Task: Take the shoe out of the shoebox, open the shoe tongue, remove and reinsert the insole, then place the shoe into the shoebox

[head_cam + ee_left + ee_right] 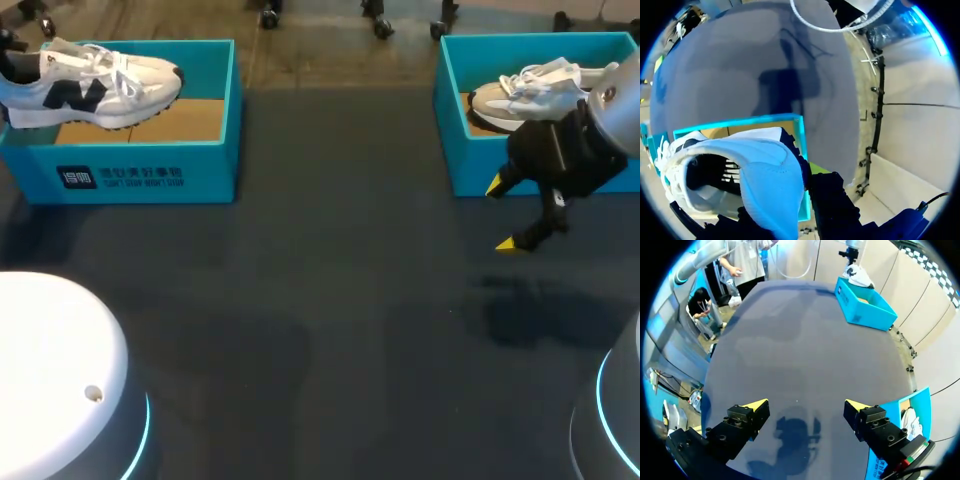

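A white sneaker with navy side marks [90, 85] hangs tilted over the left teal shoebox [150, 175], with its sole above the box's rim. In the left wrist view, my left gripper [790, 215] is shut on the heel of this sneaker [755, 170], and one of its yellow tips shows beside the shoe. The shoebox [790, 122] lies below. My right gripper [503, 214] hangs open in front of the right teal shoebox [480, 170], which holds a second white sneaker [530, 90]. Nothing is between the fingers of the right gripper [805, 405].
The dark table mat [330, 300] stretches between the two boxes. The white arm bases stand at the front left [60, 380] and front right [615, 420]. The right box [912, 407] sits just beside my right gripper's finger.
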You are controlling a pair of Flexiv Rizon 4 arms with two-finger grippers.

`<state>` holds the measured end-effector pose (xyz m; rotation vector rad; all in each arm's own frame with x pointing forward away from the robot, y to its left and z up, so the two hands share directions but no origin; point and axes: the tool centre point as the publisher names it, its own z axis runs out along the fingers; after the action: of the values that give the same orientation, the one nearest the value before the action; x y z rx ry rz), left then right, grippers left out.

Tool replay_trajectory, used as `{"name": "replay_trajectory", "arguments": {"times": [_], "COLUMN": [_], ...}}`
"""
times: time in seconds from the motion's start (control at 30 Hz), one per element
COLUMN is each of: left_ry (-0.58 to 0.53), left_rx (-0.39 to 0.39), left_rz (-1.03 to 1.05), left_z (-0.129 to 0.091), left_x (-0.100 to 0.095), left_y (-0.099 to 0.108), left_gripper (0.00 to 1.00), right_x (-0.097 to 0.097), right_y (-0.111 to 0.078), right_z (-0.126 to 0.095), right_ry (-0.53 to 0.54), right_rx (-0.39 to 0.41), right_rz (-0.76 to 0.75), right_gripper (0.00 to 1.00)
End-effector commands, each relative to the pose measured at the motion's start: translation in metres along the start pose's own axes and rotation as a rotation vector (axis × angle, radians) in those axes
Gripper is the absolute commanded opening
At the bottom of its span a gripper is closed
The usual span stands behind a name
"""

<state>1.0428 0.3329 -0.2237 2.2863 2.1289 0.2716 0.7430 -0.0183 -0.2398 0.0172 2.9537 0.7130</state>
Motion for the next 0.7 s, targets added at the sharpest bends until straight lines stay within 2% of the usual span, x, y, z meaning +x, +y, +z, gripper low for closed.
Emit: {"name": "replay_trajectory", "arguments": {"times": [0.03,0.67,0.7], "left_ry": [0.011,0.011,-0.013], "left_rx": [-0.033,-0.033,-0.016], "left_rz": [-0.052,-0.052,-0.05], "left_z": [-0.0022,-0.0022,0.0005], "left_x": [-0.0048,-0.0048,-0.0045], "left_y": [-0.0016,-0.0016,-0.0001], "left_gripper": [0.0,0.0,0.0], "right_x": [0.0006,0.0006,0.0006], "right_y": [0.0001,0.0001,0.0001], "right_z": [0.0003,0.0003,0.0003], "right_ry": [-0.001,-0.001,-0.001], "right_rx": [0.001,0.001,0.001], "right_rz": [0.0,0.0,0.0], "right_gripper": [1.0,1.0,1.0]}}
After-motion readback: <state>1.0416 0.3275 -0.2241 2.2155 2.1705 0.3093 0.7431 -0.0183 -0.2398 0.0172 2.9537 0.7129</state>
